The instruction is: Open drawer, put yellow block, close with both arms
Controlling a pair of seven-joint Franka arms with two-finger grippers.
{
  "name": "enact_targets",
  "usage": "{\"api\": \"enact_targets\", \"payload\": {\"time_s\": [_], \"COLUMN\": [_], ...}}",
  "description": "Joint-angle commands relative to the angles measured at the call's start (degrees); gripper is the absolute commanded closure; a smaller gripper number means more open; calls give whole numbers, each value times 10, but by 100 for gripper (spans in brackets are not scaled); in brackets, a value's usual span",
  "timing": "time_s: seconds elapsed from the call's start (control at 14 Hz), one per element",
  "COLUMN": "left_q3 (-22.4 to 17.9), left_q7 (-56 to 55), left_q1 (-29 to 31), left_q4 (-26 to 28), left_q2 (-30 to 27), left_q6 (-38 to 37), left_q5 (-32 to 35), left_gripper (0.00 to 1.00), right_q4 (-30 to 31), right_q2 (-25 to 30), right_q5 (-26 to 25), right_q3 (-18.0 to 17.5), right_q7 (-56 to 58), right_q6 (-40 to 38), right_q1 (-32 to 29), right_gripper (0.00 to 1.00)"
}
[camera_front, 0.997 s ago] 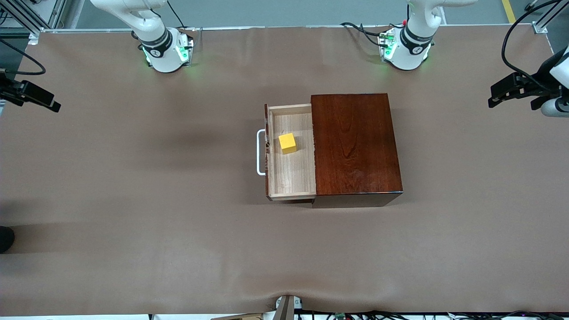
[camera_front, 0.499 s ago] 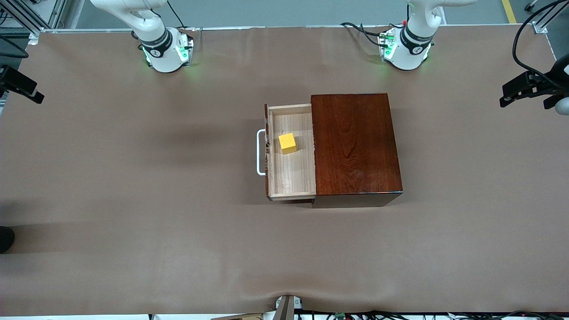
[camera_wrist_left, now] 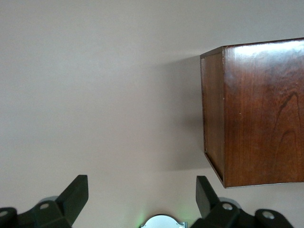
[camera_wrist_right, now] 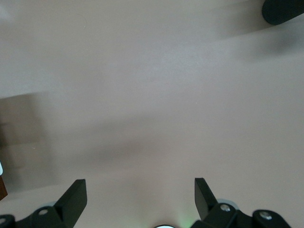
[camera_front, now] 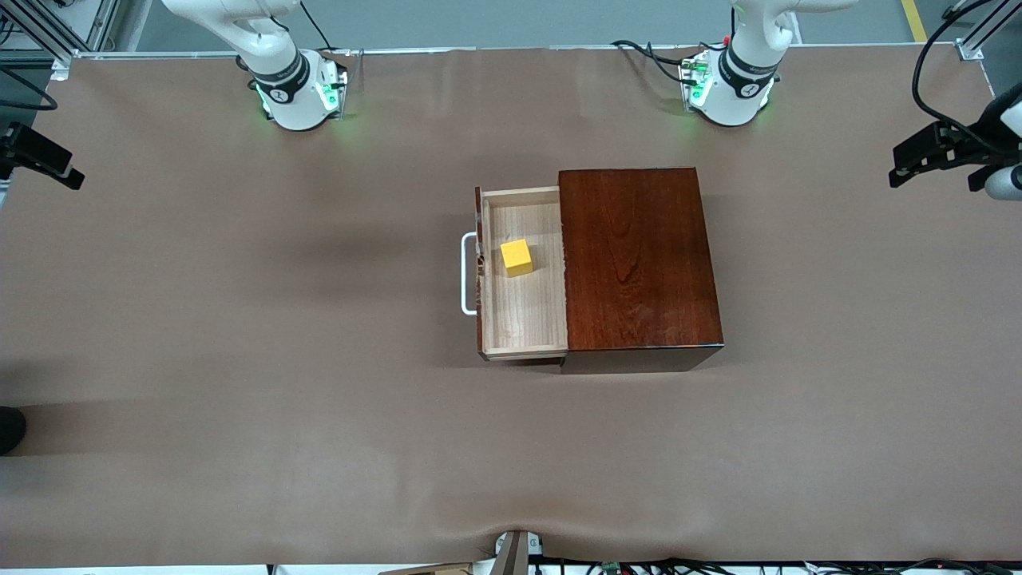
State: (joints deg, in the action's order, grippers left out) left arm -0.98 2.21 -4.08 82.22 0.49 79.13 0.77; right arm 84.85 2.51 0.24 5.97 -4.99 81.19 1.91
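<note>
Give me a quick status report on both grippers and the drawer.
Left gripper and right gripper open, empty, over bare table at opposite ends. Small yellow cube sits in the open pale-wood drawer of the dark mahogany box. White handle unobstructed.

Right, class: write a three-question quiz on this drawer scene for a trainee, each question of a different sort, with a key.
1. True or false: the yellow block lies inside the open drawer.
2. Which is the left gripper over? A) the wooden box B) the table at the left arm's end C) the white handle
3. Fill in: the right gripper, at the right arm's end of the table, has its fingers ____.

Key: 1 true; 2 B; 3 open.
</note>
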Motion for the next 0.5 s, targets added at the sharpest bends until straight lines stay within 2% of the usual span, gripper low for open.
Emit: {"api": "enact_targets", "payload": {"time_s": [0.0,0.43], "left_q3": [-10,-9], "left_q7": [-5,4], "left_q1": [-10,-1], "left_q4": [1,0], "left_q2": [-12,-7], "left_q6": [-13,-13], "left_q5": [9,6], "left_gripper": [0,0], "right_q4": [-8,-7], "right_q2": [-2,-1], "right_q5": [-15,-23], "right_q3": [-6,-6], "right_q7": [7,37], "right_q6": [-8,-7], "right_q1": [-1,-1], "right_gripper": [0,0]}}
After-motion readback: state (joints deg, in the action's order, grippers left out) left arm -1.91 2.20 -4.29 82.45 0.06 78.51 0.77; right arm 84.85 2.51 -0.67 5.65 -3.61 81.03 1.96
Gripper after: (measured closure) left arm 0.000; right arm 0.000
